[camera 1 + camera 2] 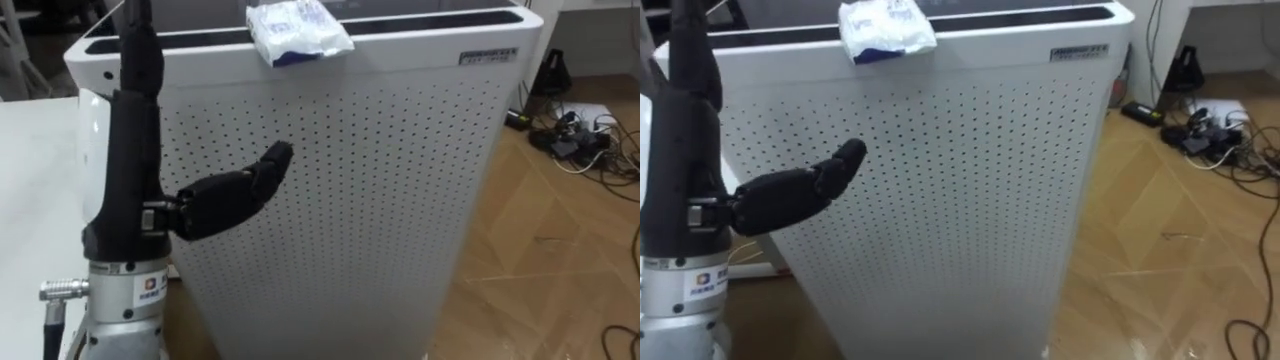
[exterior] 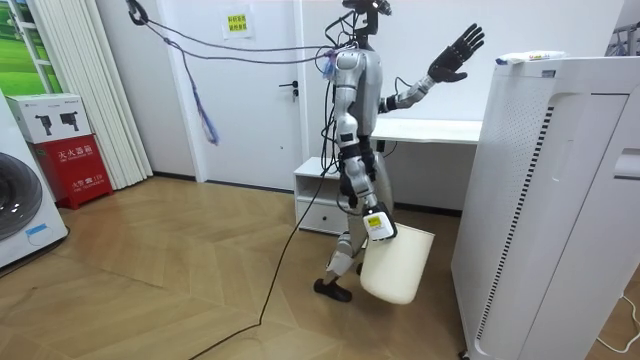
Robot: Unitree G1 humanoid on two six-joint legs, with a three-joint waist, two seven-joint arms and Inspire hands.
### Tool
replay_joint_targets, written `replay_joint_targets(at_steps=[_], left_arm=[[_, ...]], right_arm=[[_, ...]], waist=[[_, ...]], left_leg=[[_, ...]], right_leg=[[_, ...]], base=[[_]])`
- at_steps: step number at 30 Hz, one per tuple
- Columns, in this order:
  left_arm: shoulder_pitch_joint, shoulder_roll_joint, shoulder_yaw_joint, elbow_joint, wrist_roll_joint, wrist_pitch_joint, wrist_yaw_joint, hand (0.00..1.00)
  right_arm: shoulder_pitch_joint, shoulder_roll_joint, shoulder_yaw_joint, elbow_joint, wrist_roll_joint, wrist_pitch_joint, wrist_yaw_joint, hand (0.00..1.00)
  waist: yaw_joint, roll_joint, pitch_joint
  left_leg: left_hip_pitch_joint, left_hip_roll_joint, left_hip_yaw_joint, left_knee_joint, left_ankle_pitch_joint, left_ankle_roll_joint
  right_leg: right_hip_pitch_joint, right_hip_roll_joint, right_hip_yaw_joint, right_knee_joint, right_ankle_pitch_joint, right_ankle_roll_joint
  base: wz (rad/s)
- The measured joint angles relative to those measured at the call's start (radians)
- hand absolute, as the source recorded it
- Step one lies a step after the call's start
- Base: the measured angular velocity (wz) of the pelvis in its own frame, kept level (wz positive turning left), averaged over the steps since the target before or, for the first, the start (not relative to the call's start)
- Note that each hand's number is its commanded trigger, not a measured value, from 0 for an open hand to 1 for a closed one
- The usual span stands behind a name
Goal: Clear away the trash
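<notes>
Left eye view: the left hand (image 1: 130, 180) comes up from the lower left and stands raised before the white air purifier (image 1: 380, 200), palm edge-on with its fingers straight and pointing up past the top of the picture, and the thumb (image 1: 240, 190) stuck out sideways across the perforated front panel; the hand is fully open and holds nothing. The garbage, a crumpled white-and-blue packet (image 1: 298, 30), lies on the purifier's top edge, hanging slightly over the front, above the thumb and to its right, and apart from the hand. To the right of the purifier a tangle of cables (image 1: 580, 140) lies on the wooden floor (image 1: 540, 260). Room view: the robot stands on the wooden floor facing the purifier at the room view's right, with a white desk (image 2: 430, 130) behind it; its left arm is lifted high, elbow bent, the spread hand at about the level of the purifier's top and near the packet, though short of it. The right hand (image 2: 376, 226) hangs low by the thigh at the rim of a white waste bin (image 2: 400, 265), which hangs tilted clear of the floor; that hand is closed on the rim. Right eye view: the same raised open hand stands at the left edge, thumb out over the panel, with the packet on the top edge above it
</notes>
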Motion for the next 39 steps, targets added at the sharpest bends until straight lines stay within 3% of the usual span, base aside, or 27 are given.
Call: replay_joint_targets(at_steps=[4,7,12,15,17,19,20,21,22,24,26,33,37,39], left_arm=[[-0.003,0.006,0.01,-0.001,0.077,-0.001,0.041,0.0],[-0.004,0.015,0.01,-0.001,0.136,-0.008,0.049,0.0],[-0.008,0.015,0.009,-0.002,0.205,-0.04,0.07,0.0],[-0.012,0.016,0.009,-0.002,0.27,-0.057,0.078,0.0],[-0.026,0.016,0.009,-0.001,0.292,-0.06,0.079,0.0],[-0.041,0.016,0.009,0.001,0.294,-0.06,0.085,0.0],[-0.051,0.019,0.01,0.001,0.293,-0.057,0.094,0.0],[-0.057,0.021,0.01,0.001,0.294,-0.054,0.1,0.0],[-0.064,0.032,0.01,0.001,0.293,-0.05,0.106,0.0],[-0.06,0.035,0.008,0.0,0.294,-0.049,0.104,0.0],[-0.059,0.04,0.008,0.001,0.297,-0.049,0.104,0.0],[-0.058,0.048,0.006,0.001,0.325,-0.038,0.099,0.0],[-0.058,0.049,-0.001,0.005,0.334,-0.008,0.088,0.0],[-0.058,0.049,-0.002,0.018,0.334,0.004,0.075,0.0]], right_arm=[[0.01,-0.005,-0.001,-0.025,-0.014,0.003,-0.009,1.0],[0.01,-0.005,-0.001,-0.017,-0.018,0.003,-0.009,1.0],[0.01,-0.006,0.0,-0.019,-0.013,0.004,-0.013,1.0],[0.008,-0.011,-0.001,-0.02,-0.018,0.003,-0.019,1.0],[0.008,-0.01,-0.001,-0.02,-0.018,0.004,-0.019,1.0],[0.008,-0.011,-0.001,-0.021,-0.025,0.004,-0.017,1.0],[0.009,-0.011,-0.001,-0.034,-0.024,0.004,-0.009,1.0],[0.009,-0.011,-0.001,-0.044,-0.022,0.004,-0.004,1.0],[0.007,-0.011,-0.001,-0.061,-0.018,0.003,0.009,1.0],[0.008,-0.011,-0.004,-0.059,-0.019,0.004,0.014,1.0],[0.008,-0.009,-0.004,-0.056,-0.019,0.005,0.035,1.0],[-0.003,-0.008,-0.003,-0.05,-0.019,0.005,0.071,1.0],[-0.001,-0.01,-0.002,-0.049,-0.035,0.005,0.078,1.0],[-0.001,-0.014,-0.004,-0.05,-0.063,0.009,0.081,1.0]], waist=[[-0.001,0.029,-0.0102],[0.001,0.033,-0.006],[0.007,0.034,-0.003],[0.024,0.032,-0.0023],[0.03,0.041,-0.0064],[0.031,0.058,-0.0078],[0.034,0.06,-0.0077],[0.031,0.06,-0.0048],[0.027,0.056,0.0038],[0.018,0.051,-0.0042],[0.016,0.05,-0.0049],[0.021,0.048,-0.0036],[0.02,0.036,0.0039],[0.016,0.036,0.0037]], left_leg=[[0.002,-0.004,0.0,0.02,-0.017,0.004],[0.014,-0.012,0.0,0.021,-0.02,0.008],[0.029,-0.031,0.047,0.021,-0.046,0.026],[0.04,-0.044,0.059,0.024,-0.065,0.049],[0.047,-0.039,0.057,0.023,-0.078,0.062],[0.07,-0.025,0.047,0.013,-0.082,0.066],[0.079,-0.02,0.043,-0.001,-0.081,0.065],[0.079,-0.017,0.043,0.0,-0.081,0.065],[0.078,-0.016,0.044,0.001,-0.081,0.065],[0.077,-0.012,0.038,-0.009,-0.08,0.061],[0.099,-0.01,0.028,-0.047,-0.07,0.054],[0.147,-0.011,0.023,-0.1,-0.068,0.053],[0.153,-0.011,0.023,-0.107,-0.068,0.053],[0.167,-0.012,0.026,-0.118,-0.068,0.053]], right_leg=[[0.014,-0.003,-0.004,0.001,-0.004,0.006],[0.026,-0.012,-0.003,0.005,-0.008,0.014],[0.027,-0.044,-0.012,0.025,-0.045,0.033],[0.01,-0.077,-0.058,0.092,-0.053,0.056],[-0.036,-0.089,-0.097,0.198,-0.026,0.101],[-0.068,-0.088,-0.082,0.268,-0.004,0.133],[-0.096,-0.091,-0.075,0.22,-0.009,0.137],[-0.109,-0.092,-0.07,0.183,-0.006,0.137],[-0.143,-0.104,-0.067,0.104,0.05,0.125],[-0.147,-0.105,-0.09,0.075,0.077,0.119],[-0.107,-0.088,-0.104,0.007,0.1,0.118],[-0.028,-0.075,-0.111,-0.096,0.13,0.118],[-0.006,-0.072,-0.111,-0.132,0.135,0.114],[0.005,-0.072,-0.11,-0.143,0.137,0.114]], base=[[0.03],[-0.02],[-0.05],[-0.07],[0.0],[-0.08],[-0.14],[-0.04],[0.17],[0.08],[0.04],[0.02],[0.01],[-0.03]])
